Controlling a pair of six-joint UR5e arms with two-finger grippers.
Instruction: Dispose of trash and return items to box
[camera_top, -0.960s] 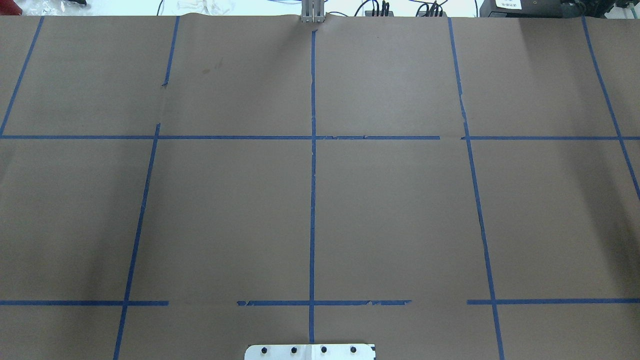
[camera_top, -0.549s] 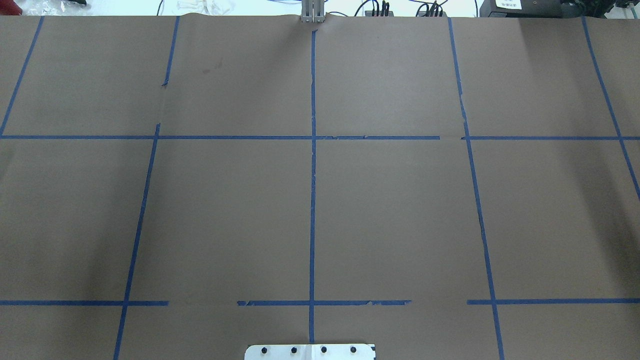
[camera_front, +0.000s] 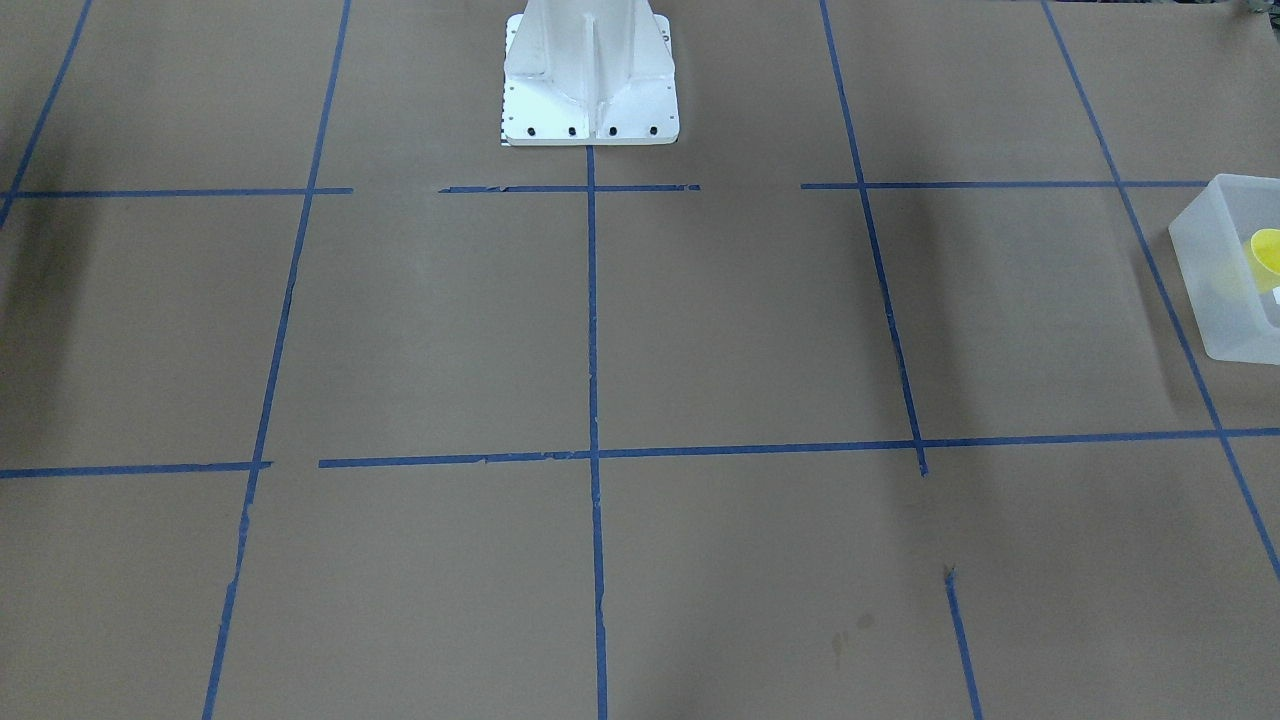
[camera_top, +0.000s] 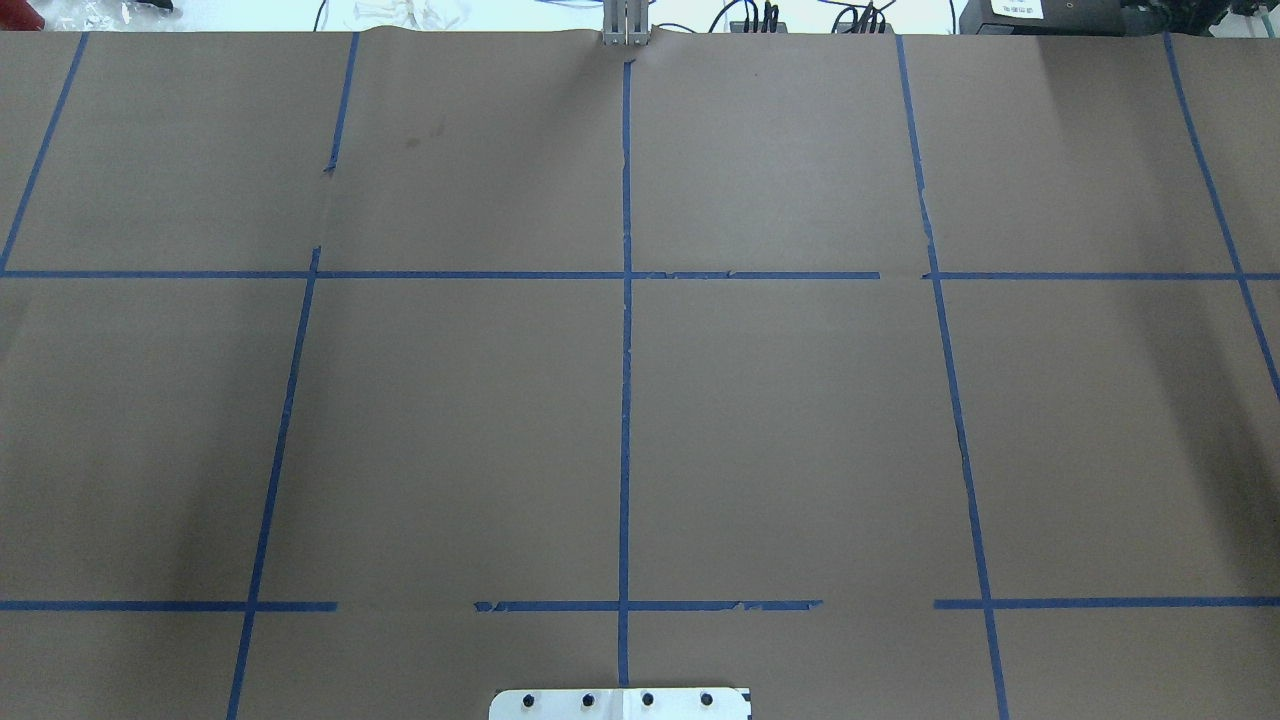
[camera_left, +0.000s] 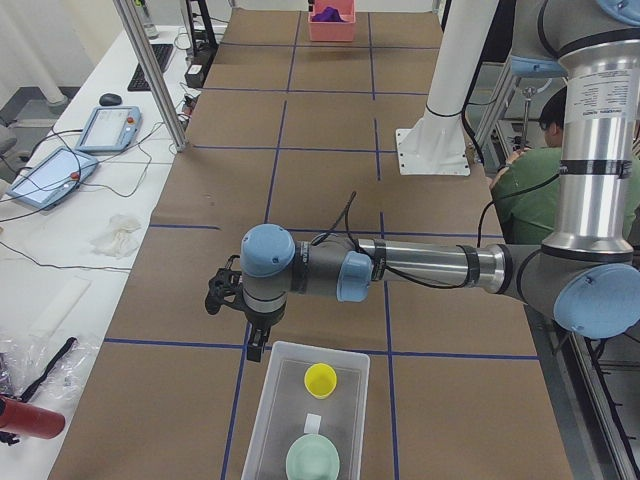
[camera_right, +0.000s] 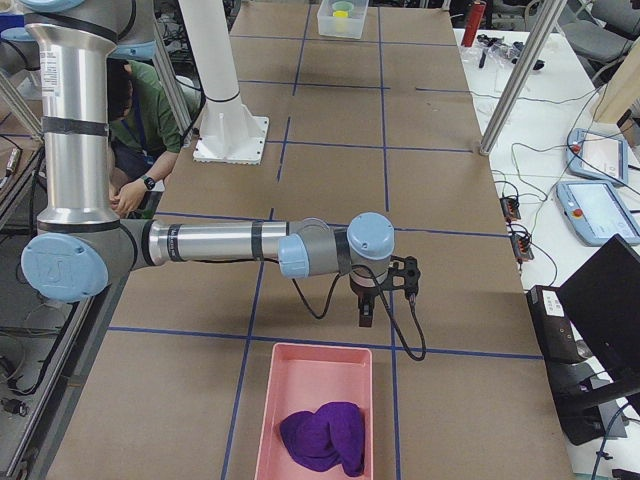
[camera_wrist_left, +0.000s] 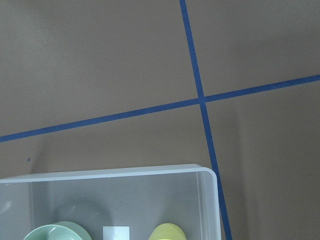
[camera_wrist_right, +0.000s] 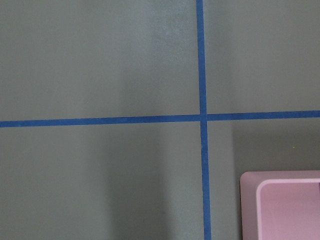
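The frosted-white box (camera_left: 268, 408) stands at the table's left end, and it also shows in the front view (camera_front: 1212, 280) and the left wrist view (camera_wrist_left: 125, 173). The yellow cup (camera_left: 321, 379) stands upright inside it, as seen in the front view (camera_front: 1266, 252) and the left wrist view (camera_wrist_left: 167, 233). A pale green bowl (camera_left: 313, 461) lies in the box too. My left gripper (camera_left: 256, 346) hangs just over the box's inner end; I cannot tell if it is open or shut. My right gripper (camera_right: 365, 314) hangs just before a pink tray (camera_right: 268, 400); I cannot tell its state.
The pink tray holds a crumpled purple cloth (camera_right: 322, 437) at the table's right end. The white robot pedestal (camera_front: 590, 75) stands at the table's near edge. An operator in green (camera_left: 525, 175) sits behind the robot. Blue tape lines grid the brown table.
Nothing on the table has moved in the overhead view; only the soft shadows at its sides have shifted slightly.
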